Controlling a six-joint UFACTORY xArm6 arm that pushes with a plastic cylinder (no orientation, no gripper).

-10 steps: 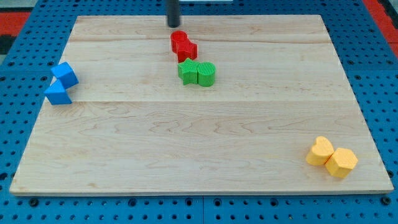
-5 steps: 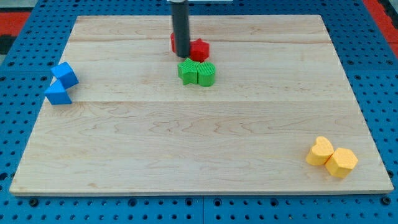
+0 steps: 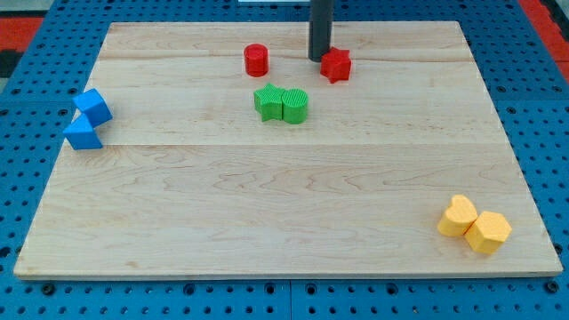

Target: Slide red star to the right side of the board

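Dark and straight, the rod comes down from the view's top edge and stands upright, and my tip rests on the board just at the left side of the red star, close enough that they look to be touching; the rod has no jaws and holds nothing. That star, a small matte block, sits in the upper middle of the pale wooden board, a little right of centre. Well to its left stands a red cylinder. Below and between them two green blocks touch, one star-like, one rounded. Two blue angular blocks sit touching at the left edge, and two yellow blocks touch at the lower right, one heart-shaped. Blue perforated panel surrounds the board.
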